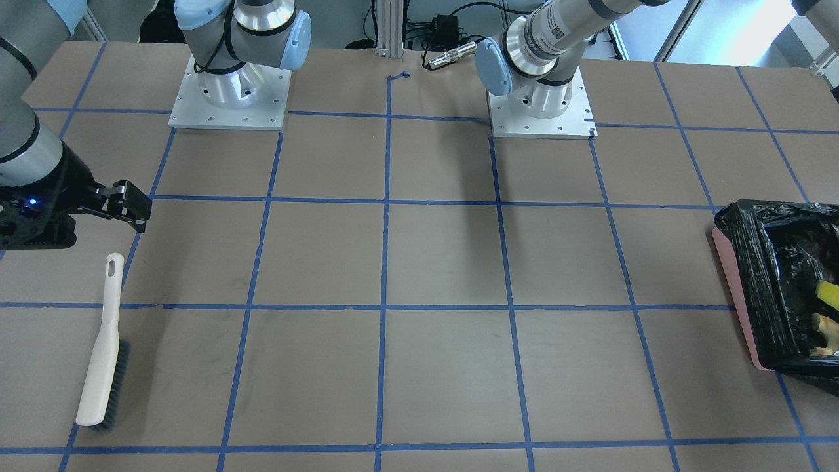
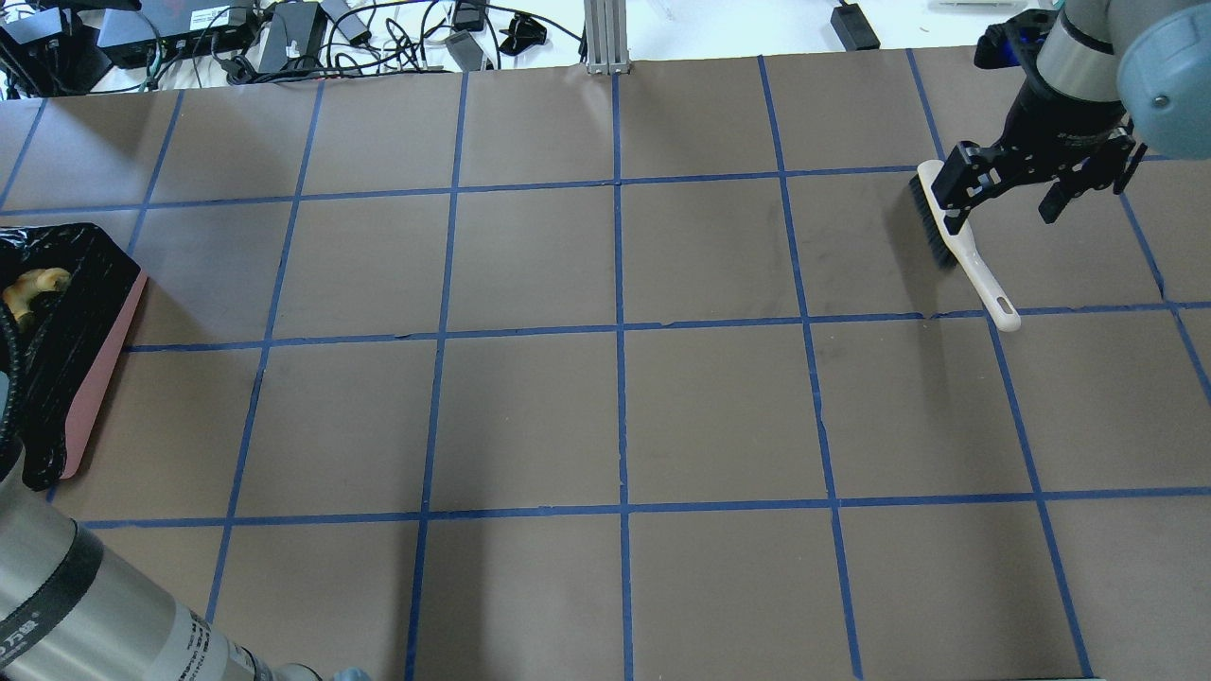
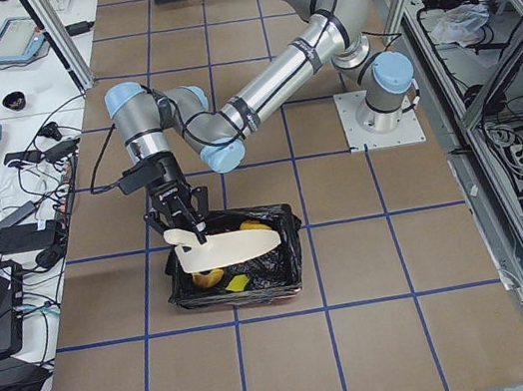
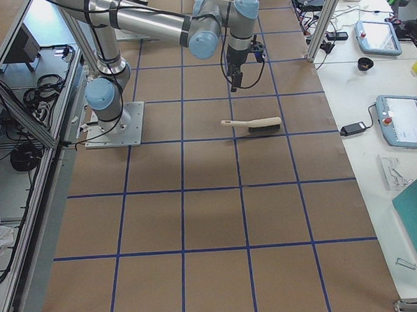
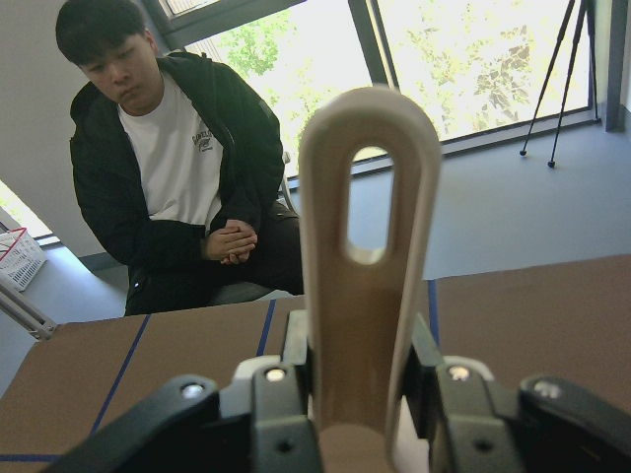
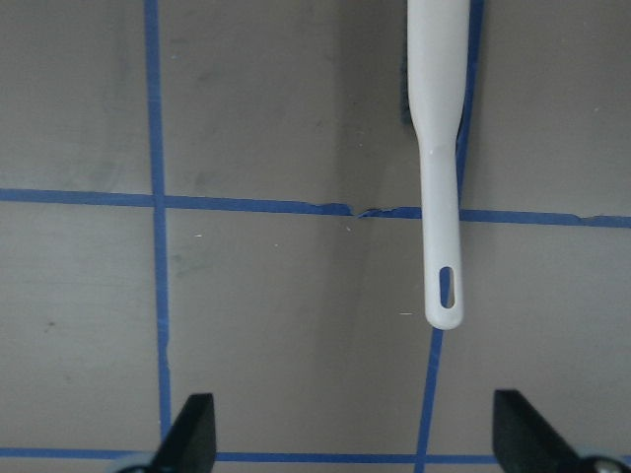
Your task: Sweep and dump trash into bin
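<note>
While the left end effector [image 5: 360, 357] grips the dustpan [image 3: 227, 250] over the bin [image 1: 739, 295], the right end effector [image 6: 357, 439] gapes empty.

**Two silver arms, pale blue caps, black jaws**

The left arm [image 1: 570, 19] and the right arm [image 1: 26, 144] are round silver metal tubes jointed with pale blue plastic end caps [image 1: 299, 40]. At the end farthest from the jaws, each stands on a square silver base plate [image 1: 229, 115] dotted with small screw holes. A thin black cable [image 1: 226, 36] loops round the right arm's lowest joint. The left arm carries a small white coded label [image 1: 556, 29] and a black band with white lettering [image 2: 24, 624]. Just behind the right arm's jaws, which are matte black and angular, a small blue light [image 1: 29, 202] glows. The left arm's jaws are also black, with bright silver screw heads [image 5: 266, 374] on either side.
</note>
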`<action>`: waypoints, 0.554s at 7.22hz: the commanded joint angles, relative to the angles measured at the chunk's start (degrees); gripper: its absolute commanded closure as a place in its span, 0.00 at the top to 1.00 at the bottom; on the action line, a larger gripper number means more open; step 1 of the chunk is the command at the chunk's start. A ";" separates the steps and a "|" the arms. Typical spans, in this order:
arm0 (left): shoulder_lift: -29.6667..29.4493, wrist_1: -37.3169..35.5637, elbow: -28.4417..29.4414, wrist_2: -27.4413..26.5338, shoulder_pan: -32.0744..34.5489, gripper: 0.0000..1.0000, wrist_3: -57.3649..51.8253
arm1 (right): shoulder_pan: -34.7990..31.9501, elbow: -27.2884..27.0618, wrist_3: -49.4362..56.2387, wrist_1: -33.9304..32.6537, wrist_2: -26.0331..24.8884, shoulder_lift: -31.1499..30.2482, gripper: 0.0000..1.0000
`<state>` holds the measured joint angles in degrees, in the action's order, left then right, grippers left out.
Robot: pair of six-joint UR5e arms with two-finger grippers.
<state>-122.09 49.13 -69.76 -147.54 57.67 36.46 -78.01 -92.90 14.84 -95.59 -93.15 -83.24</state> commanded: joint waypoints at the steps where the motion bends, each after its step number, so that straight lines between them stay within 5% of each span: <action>1: 0.44 2.88 5.93 8.98 -0.10 0.00 -3.83 | -1.71 0.09 -1.92 1.63 1.92 -2.53 1.00; 4: 1.06 19.64 14.72 19.64 -0.54 0.00 -0.96 | -7.58 0.17 -4.29 3.39 2.00 -7.02 1.00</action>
<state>-121.18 62.10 -58.69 -131.10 57.20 34.12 -83.10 -92.79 11.01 -92.43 -91.29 -88.78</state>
